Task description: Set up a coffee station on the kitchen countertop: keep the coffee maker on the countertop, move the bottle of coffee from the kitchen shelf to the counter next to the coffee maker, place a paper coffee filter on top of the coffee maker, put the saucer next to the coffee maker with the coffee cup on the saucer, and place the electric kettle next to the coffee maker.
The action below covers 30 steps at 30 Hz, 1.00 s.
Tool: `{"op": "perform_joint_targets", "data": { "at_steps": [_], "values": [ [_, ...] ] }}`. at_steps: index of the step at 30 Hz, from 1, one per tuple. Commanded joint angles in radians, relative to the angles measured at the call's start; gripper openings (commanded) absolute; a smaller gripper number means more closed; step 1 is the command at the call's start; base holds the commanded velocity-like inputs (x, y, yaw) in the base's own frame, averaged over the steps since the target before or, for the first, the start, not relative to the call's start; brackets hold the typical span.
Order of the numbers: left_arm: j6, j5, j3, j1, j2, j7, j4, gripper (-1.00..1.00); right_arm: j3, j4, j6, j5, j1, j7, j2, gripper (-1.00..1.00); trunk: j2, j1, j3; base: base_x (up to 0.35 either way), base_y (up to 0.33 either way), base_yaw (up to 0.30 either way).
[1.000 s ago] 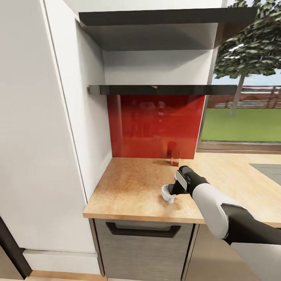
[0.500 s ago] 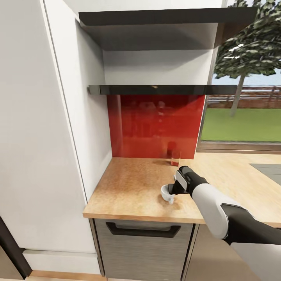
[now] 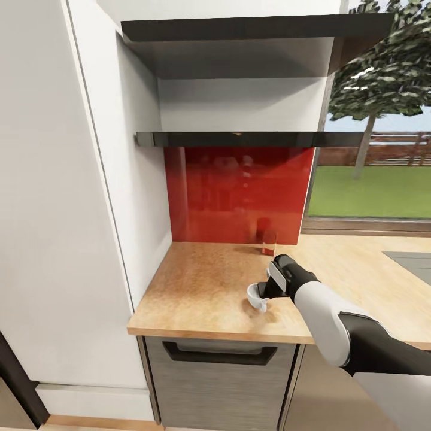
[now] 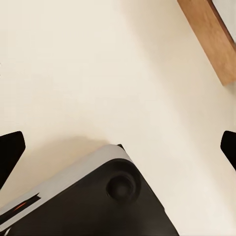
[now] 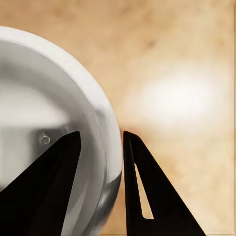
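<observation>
While the right gripper (image 3: 261,297) pinches the cup (image 3: 257,297) by its rim, the cup sits low over the worktop (image 3: 203,287), near the front edge; can't tell from the head view whether it touches the wood or hangs just above. Right wrist view: one finger (image 5: 44,191) inside the bowl, the other (image 5: 152,196) outside, jaws narrow with the cup wall (image 5: 105,147) between them. Cup looks tilted, mouth facing partly sideways towards the arm.

Left gripper (image 4: 118,147): fingertips at opposite edges of its wrist view, jaws wide, nothing held, pointing at pale floor and part of the robot's base.

Small glass (image 3: 269,242) with reddish contents stands at the back by the red splashback (image 3: 239,191), well apart from the cup. Two black shelves (image 3: 251,138) above. Saucer and coffee maker aren't where I can place them.

Handling judgement:
- Cup is light, rigid, glossy, likely ceramic, so slippery and chippable.
- Rim pinch is fine for carrying, but a thin curved wall can rotate or slip in the jaws; keep moves slow and avoid tipping further.
- Set it down upright and gently, opening only once the base is seated.
- Handle is too small to be a useful hold.
</observation>
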Motion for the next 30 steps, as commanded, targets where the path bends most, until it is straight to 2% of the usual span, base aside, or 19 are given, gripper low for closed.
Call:
{"op": "perform_joint_targets", "data": {
  "at_steps": [1, 25, 30],
  "values": [
    [0.001, 0.010, 0.000, 0.000, 0.000, -0.008, -0.001, 1.00, -0.008, -0.002, 0.004, 0.007, -0.001, -0.003, 0.001, -1.00, 0.006, -0.004, 0.002, 0.000, 0.000, 0.000],
    [0.001, 0.007, 0.002, 0.000, -0.005, -0.006, -0.001, 1.00, -0.006, -0.014, -0.020, 0.010, -0.002, 0.011, -0.012, -1.00, 0.174, -0.096, 0.077, 0.000, 0.000, 0.000],
    [0.001, 0.007, 0.002, 0.000, -0.003, -0.005, -0.001, 1.00, -0.003, -0.016, -0.045, 0.010, -0.002, 0.015, -0.014, -1.00, 0.209, -0.115, 0.093, 0.000, 0.000, 0.000]
  ]
}}
